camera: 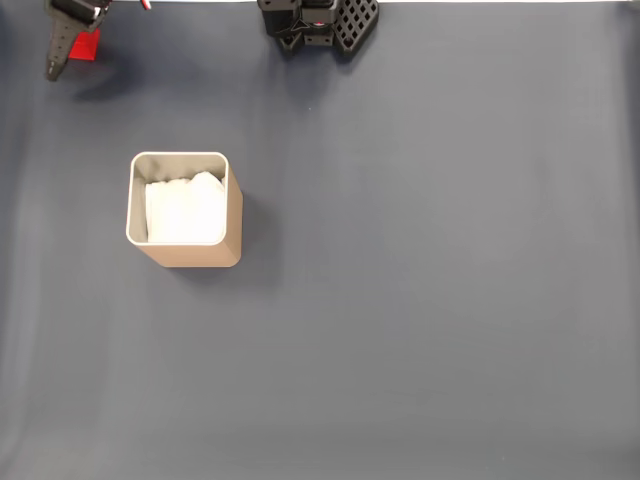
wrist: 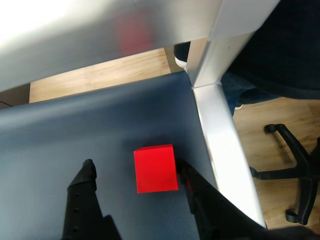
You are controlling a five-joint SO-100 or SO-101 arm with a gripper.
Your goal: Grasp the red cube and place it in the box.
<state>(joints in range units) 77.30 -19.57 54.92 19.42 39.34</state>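
Straddling the red cube (wrist: 155,168) in wrist view, pincer (wrist: 135,167) is spread wide, one black finger (wrist: 84,192) at lower left w/ a clear gap to the cube, the other finger (wrist: 192,187) just beside the cube's right face; contact can't be told. Cube sits on the dark blue tabletop (wrist: 65,135) near its right edge. In fixed view, cube (camera: 86,44) and pincer (camera: 68,50) are at upper left of frame; the box (camera: 190,255) stands upright, left of center, well apart from cube, white padding (camera: 185,212) inside. Black arm base (camera: 318,22) at top center.
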